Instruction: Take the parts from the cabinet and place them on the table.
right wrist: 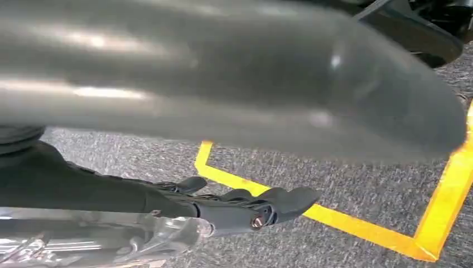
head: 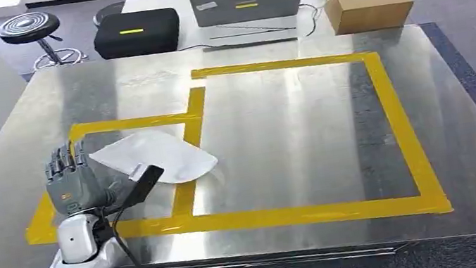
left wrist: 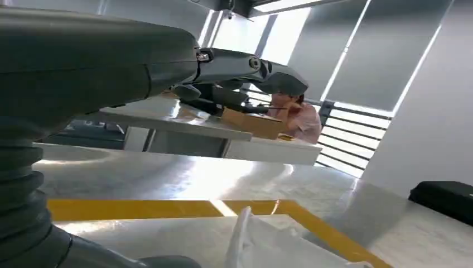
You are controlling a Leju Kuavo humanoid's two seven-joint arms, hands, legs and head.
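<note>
The left hand (head: 71, 181) hovers over the metal table (head: 293, 140) at about eight o'clock, fingers upright, loosely spread and holding nothing. Just beside it at three o'clock lies the white bagged part (head: 157, 157), resting across the yellow tape (head: 401, 127) outline (smaller square). The right hand (right wrist: 245, 206) hangs over grey carpet (right wrist: 362, 184), fingers extended, holding nothing.

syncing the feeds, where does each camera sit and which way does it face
Head view: high on the body, looking down at the steel table; the left hand is by the white bag.
Left wrist view: behind the left hand, low over the table, facing the windows.
Right wrist view: behind the right hand, facing carpet and yellow floor tape.
Shared: head and left wrist views both show the bag.
</note>
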